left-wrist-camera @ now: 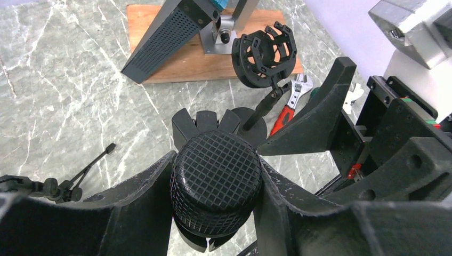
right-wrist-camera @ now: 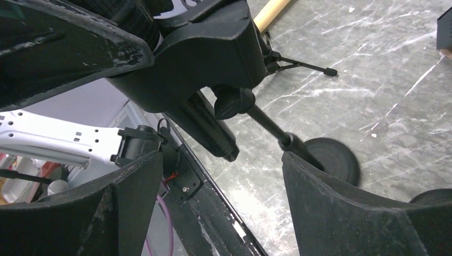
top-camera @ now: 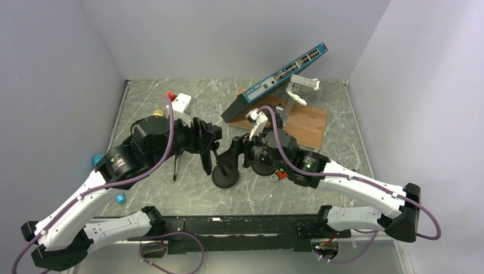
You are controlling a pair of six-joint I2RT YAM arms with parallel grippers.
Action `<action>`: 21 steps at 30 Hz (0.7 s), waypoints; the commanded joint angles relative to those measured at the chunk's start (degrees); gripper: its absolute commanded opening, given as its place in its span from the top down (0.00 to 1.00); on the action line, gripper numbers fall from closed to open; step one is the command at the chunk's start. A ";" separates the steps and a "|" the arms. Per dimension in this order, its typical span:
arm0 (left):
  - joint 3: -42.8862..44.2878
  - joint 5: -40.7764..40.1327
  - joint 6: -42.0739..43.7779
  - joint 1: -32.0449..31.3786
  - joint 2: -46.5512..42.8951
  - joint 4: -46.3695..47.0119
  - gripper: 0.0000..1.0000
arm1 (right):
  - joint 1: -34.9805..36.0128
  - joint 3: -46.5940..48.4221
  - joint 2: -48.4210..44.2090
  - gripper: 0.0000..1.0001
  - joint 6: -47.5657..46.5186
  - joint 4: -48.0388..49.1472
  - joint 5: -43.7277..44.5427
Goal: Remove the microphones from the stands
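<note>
The microphone (left-wrist-camera: 216,186) looks hard and a bit heavy, so the left gripper (top-camera: 206,144) pinches its thick round sides near the counter's middle, while the right gripper (right-wrist-camera: 221,160) is spread wide by the stand (top-camera: 225,176).

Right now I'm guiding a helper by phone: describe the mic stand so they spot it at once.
Find the wooden board under the tilted blue switch. Just nearer the arms is the mic stand: round black base, slanted rod, cage-like ring on top, unlike the thin-legged tripod left of it.
</note>
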 commanded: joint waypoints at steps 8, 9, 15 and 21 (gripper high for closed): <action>7.75 7.74 4.58 -0.34 2.00 3.64 1.00 | -0.33 1.47 -2.87 0.04 -7.10 4.73 -1.71; 7.47 9.62 5.61 -0.35 1.53 4.14 1.00 | -0.52 1.17 -2.98 0.03 -10.15 5.53 -5.36; 2.91 20.88 16.55 -0.29 -3.39 3.63 1.00 | -5.81 0.73 -3.22 0.02 -25.51 5.32 -23.74; 1.78 24.44 23.74 -0.26 -6.25 0.50 1.00 | -10.89 3.54 -2.09 0.01 -34.90 1.37 -37.87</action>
